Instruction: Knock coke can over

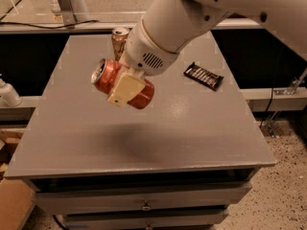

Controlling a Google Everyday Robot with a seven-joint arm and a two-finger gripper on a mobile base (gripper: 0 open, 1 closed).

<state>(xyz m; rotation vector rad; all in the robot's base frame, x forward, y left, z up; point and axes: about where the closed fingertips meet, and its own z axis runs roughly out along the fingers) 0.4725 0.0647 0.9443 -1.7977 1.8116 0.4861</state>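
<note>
The red coke can (111,76) is held in the air above the middle of the grey table (192,123), tilted almost on its side with its silver top pointing to the upper left. My gripper (125,87) is shut on it, with one cream finger (124,88) across the can's front. The white arm comes in from the upper right. The can's shadow falls on the table below it.
A bronze-brown can (118,39) stands upright at the back of the table, partly behind my arm. A dark snack bar in its wrapper (204,75) lies at the back right. Drawers sit under the table's front edge. A cardboard box (12,205) is at the lower left.
</note>
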